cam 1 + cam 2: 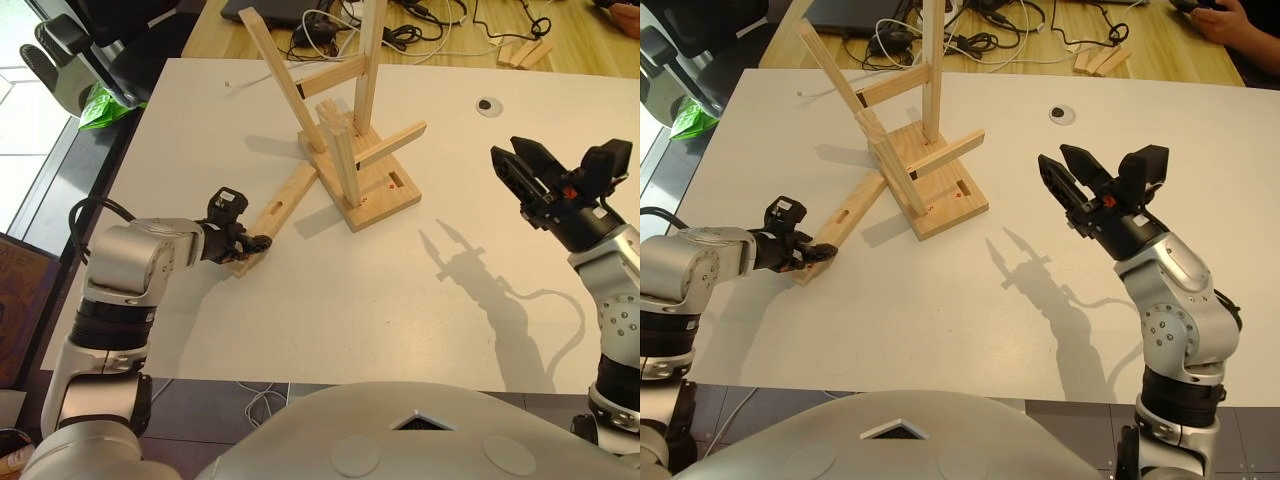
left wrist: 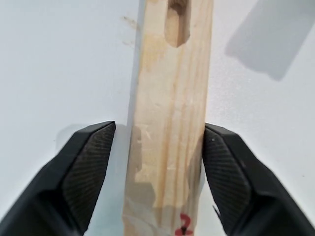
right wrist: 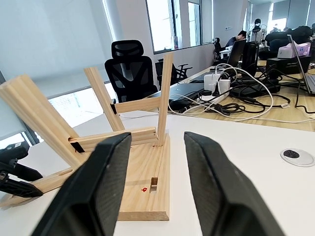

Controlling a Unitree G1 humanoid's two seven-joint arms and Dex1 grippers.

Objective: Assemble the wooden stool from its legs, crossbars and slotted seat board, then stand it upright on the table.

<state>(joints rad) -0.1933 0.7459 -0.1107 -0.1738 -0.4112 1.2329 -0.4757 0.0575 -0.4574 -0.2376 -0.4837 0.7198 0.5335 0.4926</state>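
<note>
The slotted seat board (image 1: 385, 195) lies flat mid-table with three legs (image 1: 345, 160) and crossbars (image 1: 333, 76) standing up out of it, so the stool is upside down. A loose slotted leg (image 1: 283, 205) lies on the table, its far end against the board. My left gripper (image 1: 250, 250) is at that leg's near end. In the left wrist view its fingers (image 2: 88, 162) straddle the leg (image 2: 170, 123), open, with a gap on one side. My right gripper (image 1: 560, 170) hangs open and empty above the table, right of the stool; the right wrist view faces the seat board (image 3: 142, 191).
A round cable grommet (image 1: 487, 104) sits in the table behind the right gripper. Beyond the far edge is a wooden desk with cables (image 1: 330, 30) and small wood pieces (image 1: 525, 52). An office chair (image 1: 70, 60) stands off the left side. Bare tabletop (image 1: 380, 310) lies in front.
</note>
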